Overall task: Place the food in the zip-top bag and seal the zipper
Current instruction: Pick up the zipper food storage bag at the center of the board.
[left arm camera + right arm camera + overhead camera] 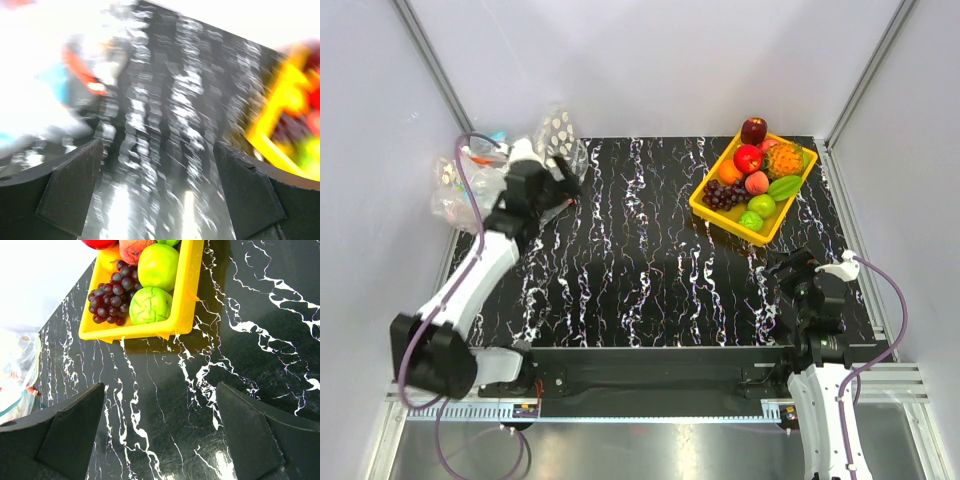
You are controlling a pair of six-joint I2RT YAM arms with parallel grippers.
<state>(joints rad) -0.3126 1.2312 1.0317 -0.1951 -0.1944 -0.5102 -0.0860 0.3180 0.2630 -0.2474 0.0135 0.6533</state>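
The food lies in a yellow tray (724,224) at the back right: a green apple (761,205), a bumpy green fruit (750,220), a peach (756,182) and a red fruit (748,158). My right gripper (782,268) hangs open just in front of the tray, holding nothing. Its wrist view shows the green apple (158,266) and bumpy green fruit (150,305) ahead. My left gripper (563,183) is open and empty at the back left, beside a heap of clear bags (470,175). I cannot pick out the zip-top bag or its zipper in that heap.
Grapes (720,193), an orange, a pineapple (785,158) and a dark apple (753,130) share the tray. A clear bag printed with white ovals (557,130) stands behind the left gripper. The left wrist view is motion-blurred, showing an orange strip (80,70) and the tray (280,115).
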